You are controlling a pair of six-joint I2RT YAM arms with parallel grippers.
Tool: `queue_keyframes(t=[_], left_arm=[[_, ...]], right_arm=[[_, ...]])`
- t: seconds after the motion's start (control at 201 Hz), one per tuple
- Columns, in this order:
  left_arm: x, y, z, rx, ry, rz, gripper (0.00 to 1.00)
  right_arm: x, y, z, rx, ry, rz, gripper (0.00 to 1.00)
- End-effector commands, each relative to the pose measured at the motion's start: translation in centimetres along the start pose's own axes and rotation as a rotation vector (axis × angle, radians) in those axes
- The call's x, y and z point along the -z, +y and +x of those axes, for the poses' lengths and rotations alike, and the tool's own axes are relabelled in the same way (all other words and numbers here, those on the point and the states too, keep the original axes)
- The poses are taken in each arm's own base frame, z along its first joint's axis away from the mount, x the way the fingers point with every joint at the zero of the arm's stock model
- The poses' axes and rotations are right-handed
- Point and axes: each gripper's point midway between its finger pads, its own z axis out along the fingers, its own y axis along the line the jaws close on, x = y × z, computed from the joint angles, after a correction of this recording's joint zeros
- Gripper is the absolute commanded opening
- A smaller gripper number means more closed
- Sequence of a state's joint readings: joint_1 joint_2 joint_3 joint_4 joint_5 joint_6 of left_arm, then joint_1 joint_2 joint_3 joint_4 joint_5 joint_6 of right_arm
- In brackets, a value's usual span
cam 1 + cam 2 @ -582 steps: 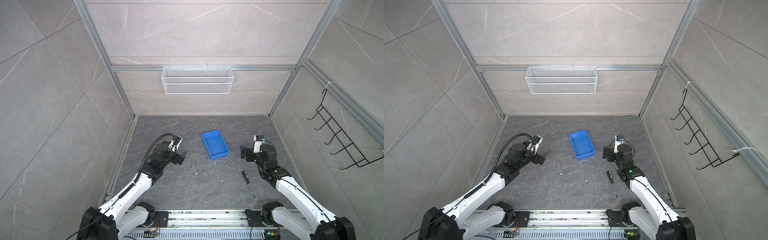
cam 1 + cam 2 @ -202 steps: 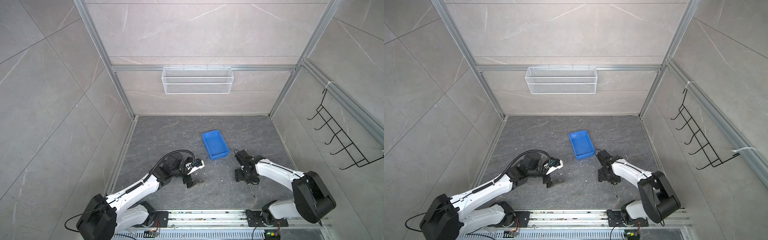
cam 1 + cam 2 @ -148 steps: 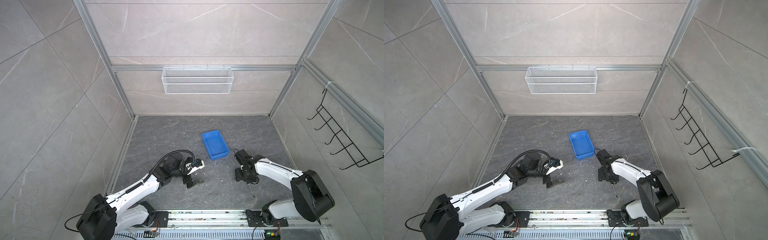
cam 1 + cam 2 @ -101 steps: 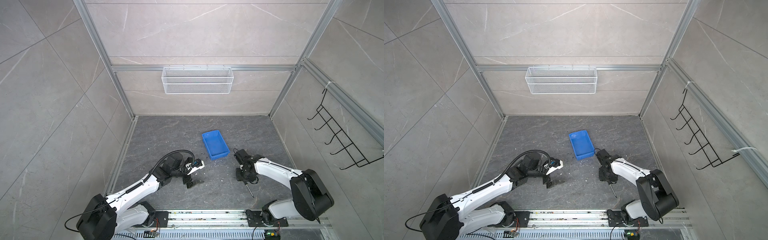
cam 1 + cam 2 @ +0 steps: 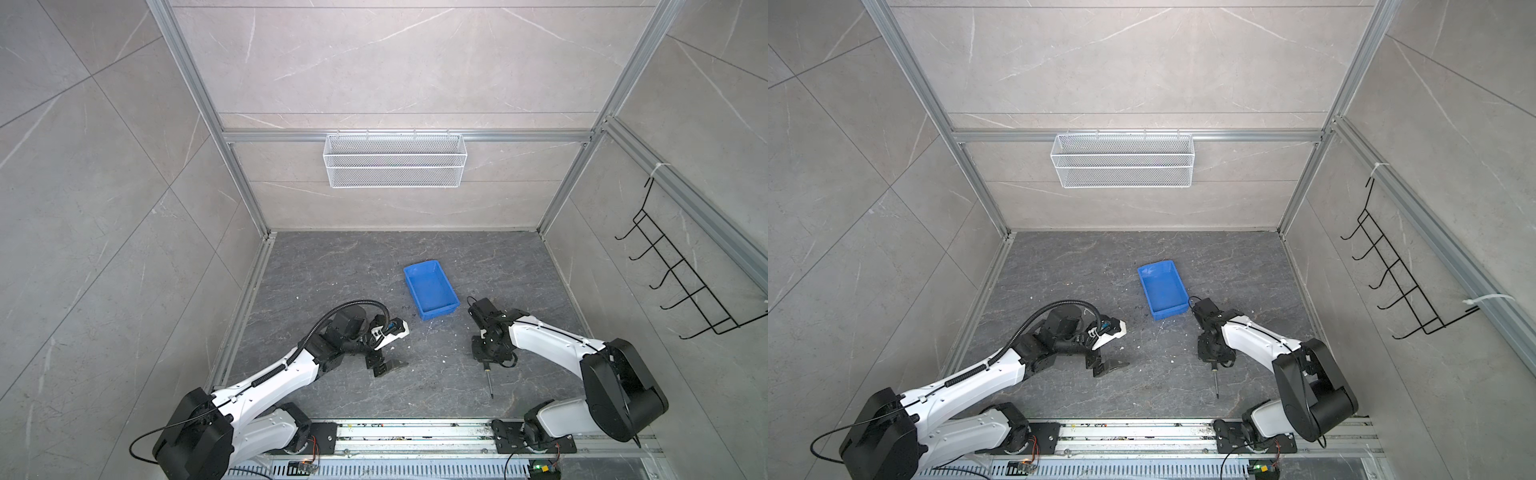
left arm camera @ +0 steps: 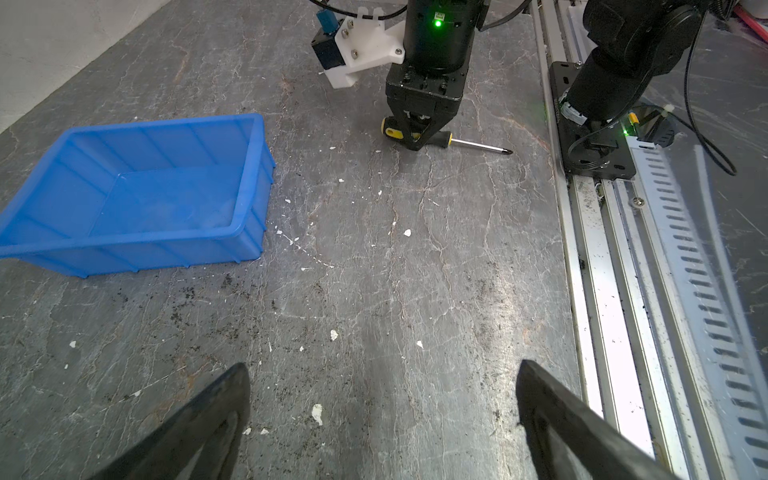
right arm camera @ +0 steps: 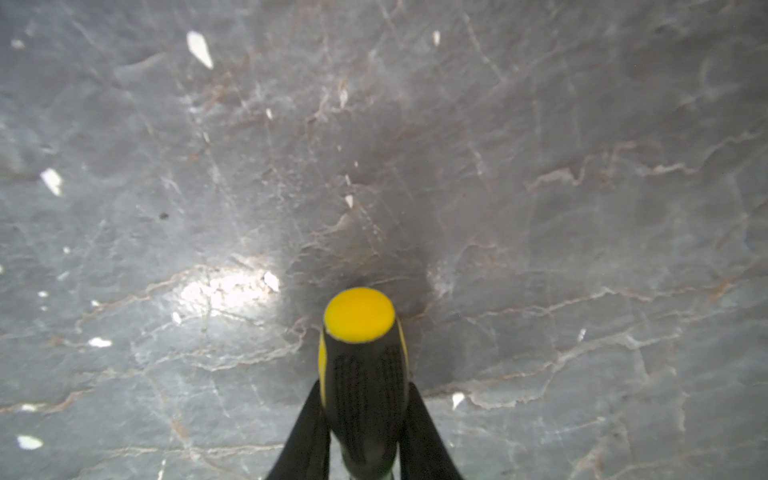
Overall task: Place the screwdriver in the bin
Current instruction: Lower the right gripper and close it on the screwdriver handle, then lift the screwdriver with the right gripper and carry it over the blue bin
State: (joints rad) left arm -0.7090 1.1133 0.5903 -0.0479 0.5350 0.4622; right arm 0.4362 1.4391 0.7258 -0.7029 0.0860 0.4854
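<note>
Screwdriver (image 6: 473, 144): one; bin (image 6: 137, 253): one.

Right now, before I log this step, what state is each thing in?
screwdriver, lying flat on the tabletop, handle gripped
right gripper, fingers shut on the screwdriver
left gripper, fingers open, empty
bin, upright, empty
wire basket, hanging, looks empty
</note>
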Motion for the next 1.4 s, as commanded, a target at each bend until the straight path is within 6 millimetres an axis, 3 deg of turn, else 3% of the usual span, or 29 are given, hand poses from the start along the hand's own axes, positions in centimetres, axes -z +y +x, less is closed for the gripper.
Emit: queue_keyframes(t=[0.0,0.438,0.837,1.006,1.394], left_arm=[[0.3,-0.4,-1.2,-0.038,-0.049,0.015,1.0],[0.5,0.9,-2.2,0.032,-0.106,-0.06,1.0],[1.5,3.0,-3.2,0.091,-0.179,-0.205,1.0],[2.1,3.8,-3.7,0.099,-0.211,-0.26,1.0],[2.6,4.8,-3.8,0.107,-0.21,-0.321,1.0]], right_arm=[[1.4,0.0,-1.4,0.004,-0.072,-0.009,0.0],[6.6,1.1,-4.8,-0.009,-0.253,-0.089,0.0],[11.9,5.1,-8.4,0.06,-0.377,-0.186,0.0],[13.0,6.9,-9.8,0.121,-0.405,-0.179,0.0],[16.0,11.1,-16.8,0.218,-0.508,-0.168,0.0]])
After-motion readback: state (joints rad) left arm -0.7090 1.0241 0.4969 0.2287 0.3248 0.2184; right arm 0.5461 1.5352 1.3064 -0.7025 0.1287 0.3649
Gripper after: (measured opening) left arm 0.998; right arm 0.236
